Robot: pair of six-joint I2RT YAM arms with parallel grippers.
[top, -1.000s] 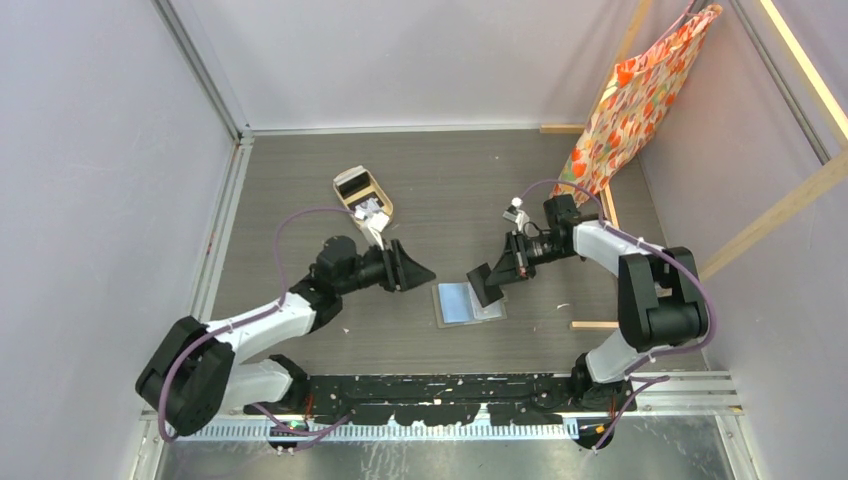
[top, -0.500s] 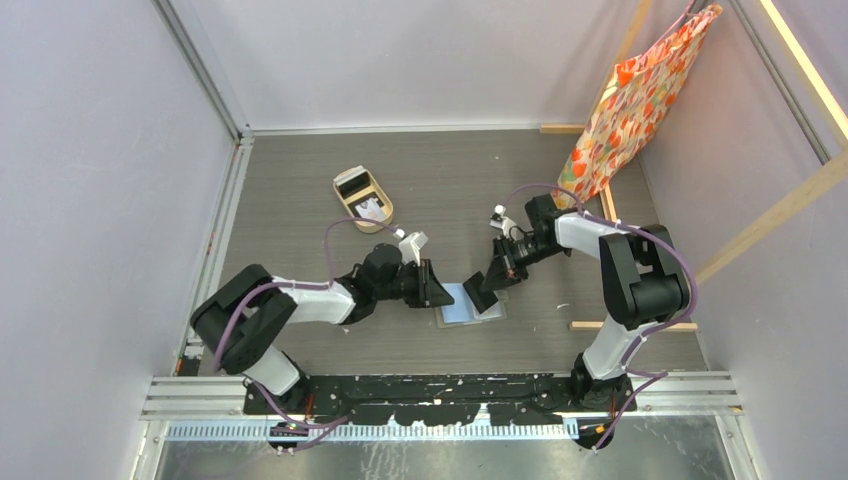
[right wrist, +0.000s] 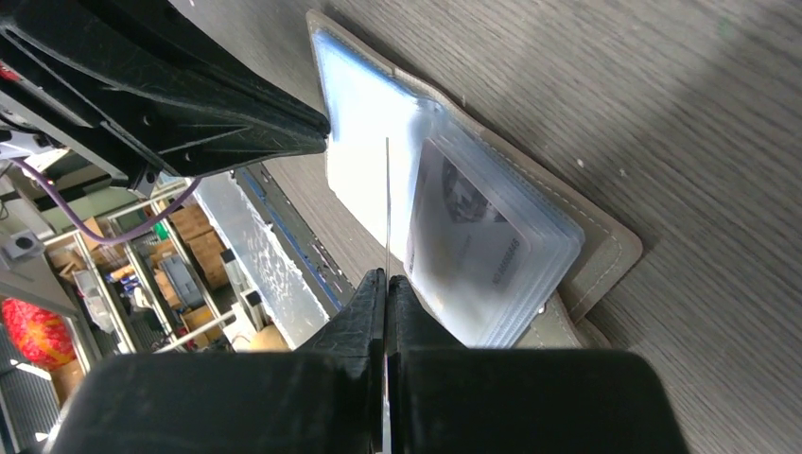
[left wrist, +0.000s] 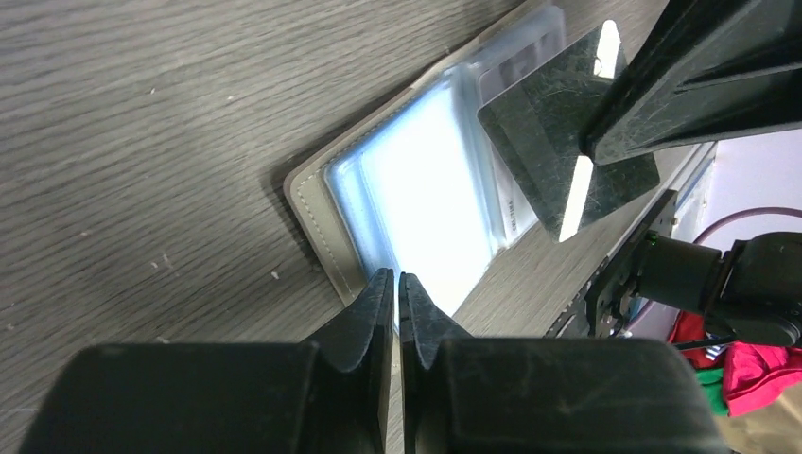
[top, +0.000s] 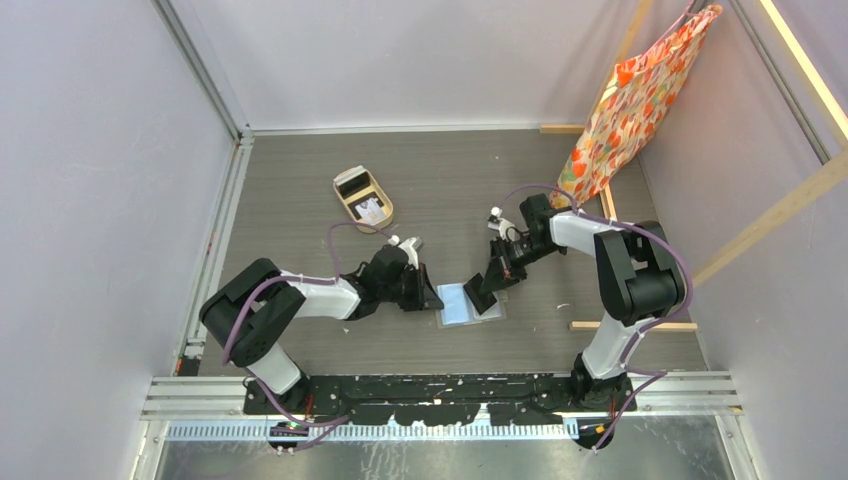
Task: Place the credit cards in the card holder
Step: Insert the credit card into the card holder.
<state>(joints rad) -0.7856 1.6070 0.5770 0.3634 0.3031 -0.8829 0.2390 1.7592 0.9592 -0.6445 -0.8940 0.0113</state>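
Observation:
The card holder point(top: 462, 304) lies open on the table, its clear sleeves point(left wrist: 426, 189) fanned up. One sleeve holds a pale printed card point(right wrist: 463, 227). My left gripper point(top: 430, 294) is at the holder's left edge. Its jaws point(left wrist: 397, 279) are closed on the rim of a clear sleeve. My right gripper point(top: 490, 285) is shut on a black credit card point(left wrist: 544, 132) and holds it tilted just above the sleeves. From the right wrist that card point(right wrist: 387, 189) shows edge-on, running out from the gripper point(right wrist: 386, 276). More credit cards point(top: 370, 208) lie in the tan tray.
The tan oval tray point(top: 345, 205) stands at the back left of the table. An orange patterned bag point(top: 640, 90) hangs at the back right by a wooden frame point(top: 595, 324). Grey walls close in both sides.
My left gripper lowered to the holder's left edge and closed there. The right gripper lowered slightly toward the sleeves, still holding the black card.

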